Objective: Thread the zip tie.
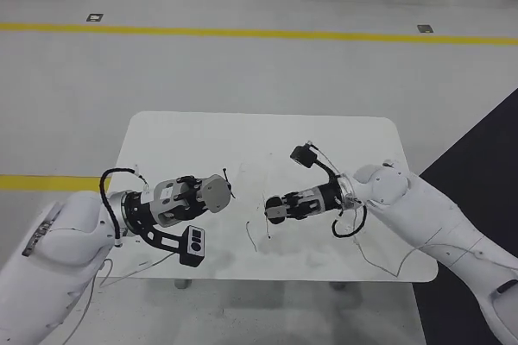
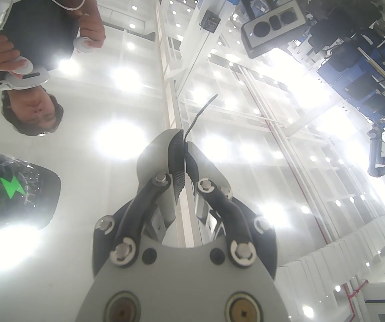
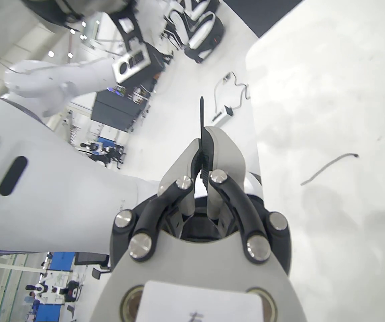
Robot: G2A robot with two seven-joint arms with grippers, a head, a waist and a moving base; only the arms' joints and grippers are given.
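My left gripper [image 1: 228, 195] [image 2: 183, 139] hovers above the left middle of the white table [image 1: 328, 138], shut on a thin black zip tie [image 1: 227, 178] [image 2: 200, 113] whose free end sticks out past the fingertips. A short gap to its right, my right gripper [image 1: 271, 210] [image 3: 204, 135] points toward it and is shut on a black zip tie [image 1: 268, 228] [image 3: 201, 112] with a straight tip poking out beyond the pads. The two gripper tips are apart and not touching.
A loose dark zip tie [image 1: 250, 235] [image 3: 328, 167] lies on the table [image 3: 329, 85] near the front edge, below the grippers. Thin white cables [image 1: 375, 259] hang by the front right edge. The back half of the table is bare.
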